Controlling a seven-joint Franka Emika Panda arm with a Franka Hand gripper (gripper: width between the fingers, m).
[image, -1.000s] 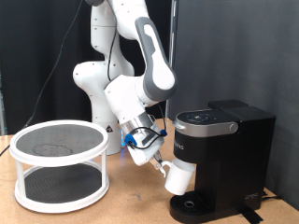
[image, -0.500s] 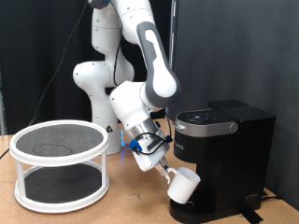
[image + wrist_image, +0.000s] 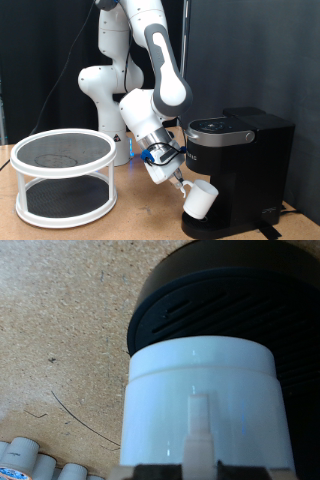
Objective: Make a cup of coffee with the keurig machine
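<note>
The white cup point(image 3: 201, 198) hangs tilted in my gripper point(image 3: 182, 186), held by its handle side, just above the round drip base point(image 3: 215, 226) of the black keurig machine point(image 3: 240, 160), under its spout. In the wrist view the cup point(image 3: 200, 400) fills the middle, with its handle point(image 3: 200, 430) between my fingers and the black ribbed drip base point(image 3: 240, 300) behind it. The machine's lid is down.
A white two-tier round rack with black mesh shelves point(image 3: 65, 175) stands on the wooden table point(image 3: 140, 215) at the exterior view's left. Several white cylinders point(image 3: 30, 462) lie at the edge of the wrist view.
The gripper has carried the cup down and to the exterior view's right, from beside the machine to over its drip base.
</note>
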